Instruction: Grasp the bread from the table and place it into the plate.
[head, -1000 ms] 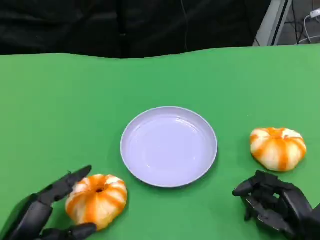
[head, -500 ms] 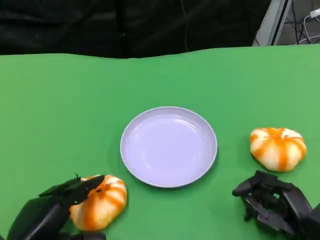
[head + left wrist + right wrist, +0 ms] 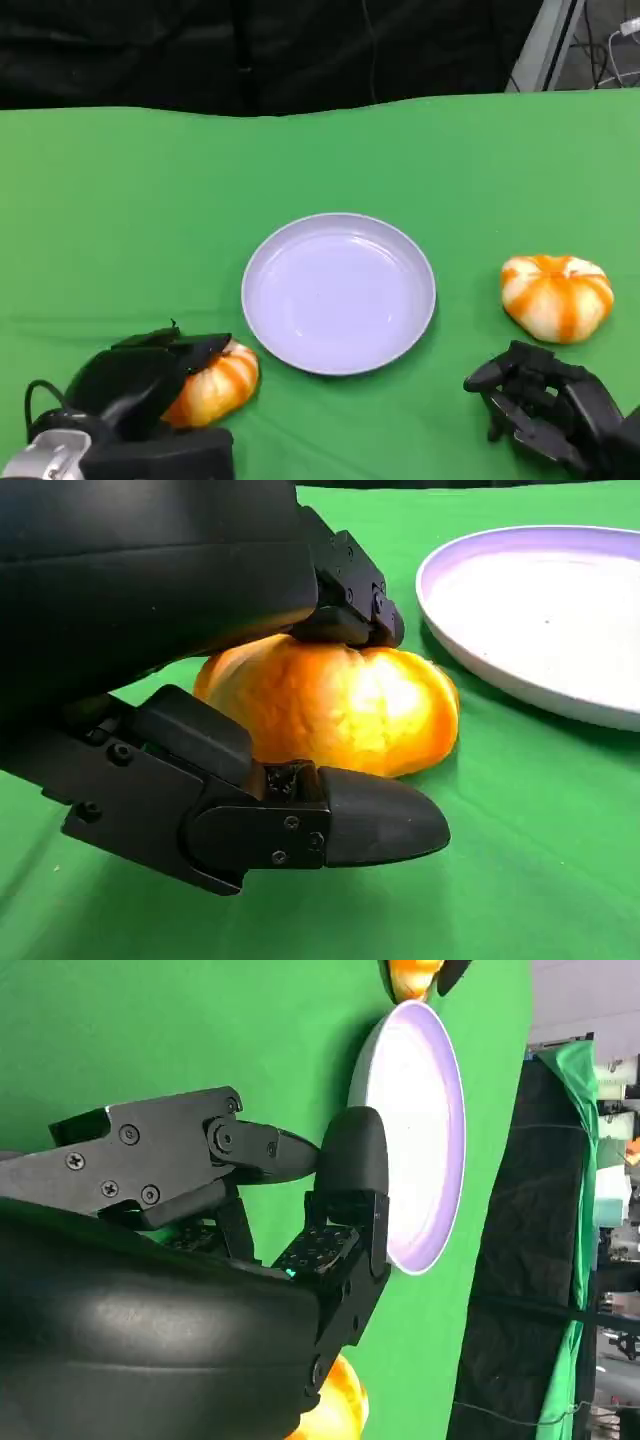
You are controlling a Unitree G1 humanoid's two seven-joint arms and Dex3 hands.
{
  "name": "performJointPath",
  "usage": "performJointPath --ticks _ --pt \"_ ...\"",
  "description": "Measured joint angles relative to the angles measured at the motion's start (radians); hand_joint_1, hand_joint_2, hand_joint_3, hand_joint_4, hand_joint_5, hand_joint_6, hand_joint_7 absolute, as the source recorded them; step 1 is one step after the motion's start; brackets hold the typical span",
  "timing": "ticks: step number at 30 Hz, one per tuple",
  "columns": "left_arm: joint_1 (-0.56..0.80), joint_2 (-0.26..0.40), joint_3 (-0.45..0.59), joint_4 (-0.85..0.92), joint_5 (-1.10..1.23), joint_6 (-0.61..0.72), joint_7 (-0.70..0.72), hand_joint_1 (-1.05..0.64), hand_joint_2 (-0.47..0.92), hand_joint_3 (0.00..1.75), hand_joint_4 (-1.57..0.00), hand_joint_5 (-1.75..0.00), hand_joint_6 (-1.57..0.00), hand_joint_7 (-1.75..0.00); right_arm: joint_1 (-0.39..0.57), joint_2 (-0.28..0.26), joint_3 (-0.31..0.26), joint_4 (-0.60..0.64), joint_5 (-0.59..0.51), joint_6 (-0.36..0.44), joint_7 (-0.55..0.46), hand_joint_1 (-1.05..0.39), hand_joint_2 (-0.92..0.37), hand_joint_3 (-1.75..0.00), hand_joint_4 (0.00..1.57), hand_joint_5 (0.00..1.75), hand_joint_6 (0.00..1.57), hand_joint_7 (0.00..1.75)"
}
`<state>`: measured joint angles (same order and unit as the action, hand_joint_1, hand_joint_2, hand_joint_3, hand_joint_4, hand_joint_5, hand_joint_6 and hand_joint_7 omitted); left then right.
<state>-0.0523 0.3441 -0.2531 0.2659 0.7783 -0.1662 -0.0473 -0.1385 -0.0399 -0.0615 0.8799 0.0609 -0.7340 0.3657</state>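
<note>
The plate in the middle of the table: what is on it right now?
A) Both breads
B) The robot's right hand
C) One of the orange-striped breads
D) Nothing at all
D: the plate is bare in the head view. One bread lies on the green cloth under the left hand, the other bread sits to the right of the plate, near the right hand.

Light even and bright from overhead; soft, short shadows under the plate (image 3: 338, 293). Glare washed out the plate's inside in right wrist view. Left hand (image 3: 180, 680) close, dark, slightly soft. Background dim.
</note>
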Motion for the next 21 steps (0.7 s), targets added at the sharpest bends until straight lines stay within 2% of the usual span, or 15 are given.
performJointPath --ticks 8,9,10,11,12,15,17,21 --pt "-0.012 0.015 -0.031 0.002 -0.019 0.027 0.001 -1.02 0.92 0.56 -0.28 -0.01 -0.36 -0.01 0.002 0.0 0.001 -0.001 -0.001 0.0 -0.002 -0.3 -0.92 -0.44 0.66 1.75 0.77 1.03" --pt "-0.013 0.016 -0.032 0.002 -0.023 0.029 0.001 -0.89 0.92 0.45 -0.34 -0.03 -0.38 -0.01 0.002 0.0 0.001 -0.001 -0.001 0.0 -0.003 -0.3 -0.92 -0.43 0.66 1.75 0.77 1.03" --pt "-0.021 0.016 -0.035 0.015 -0.027 0.032 0.003 -0.84 0.92 0.41 -0.37 -0.04 -0.38 -0.01 0.003 0.0 0.0 -0.001 -0.001 0.0 -0.003 -0.3 -0.92 -0.43 0.66 1.75 0.77 1.03" --pt "-0.037 0.014 -0.04 0.04 -0.032 0.035 0.004 -0.6 0.92 0.26 -0.41 -0.04 -0.41 -0.01 0.003 0.0 0.0 -0.002 0.0 0.0 -0.003 -0.29 -0.92 -0.43 0.66 1.75 0.77 1.03" --pt "-0.052 0.012 -0.044 0.06 -0.037 0.039 0.008 -0.52 0.92 0.21 -0.42 -0.03 -0.41 -0.01 0.004 0.001 0.0 -0.003 0.0 0.0 -0.001 -0.29 -0.92 -0.43 0.66 1.75 0.77 1.03" --pt "-0.075 0.004 -0.051 0.085 -0.048 0.05 0.02 -0.39 0.92 0.16 -0.44 -0.03 -0.43 -0.01 0.005 0.001 0.0 -0.003 0.002 0.0 0.003 -0.29 -0.92 -0.43 0.65 1.75 0.77 1.03" --pt "-0.075 0.004 -0.054 0.088 -0.059 0.05 0.028 -0.22 0.92 0.16 -0.46 -0.04 -0.44 -0.01 0.006 0.001 0.0 -0.004 0.002 0.0 0.003 -0.29 -0.92 -0.43 0.66 1.74 0.77 1.03" --pt "-0.061 0.008 -0.055 0.069 -0.081 0.05 0.028 -0.17 0.92 0.15 -0.46 -0.03 -0.44 -0.01 0.006 0.001 0.0 -0.004 0.001 0.0 0.003 -0.28 -0.92 -0.44 0.66 1.74 0.77 1.03"
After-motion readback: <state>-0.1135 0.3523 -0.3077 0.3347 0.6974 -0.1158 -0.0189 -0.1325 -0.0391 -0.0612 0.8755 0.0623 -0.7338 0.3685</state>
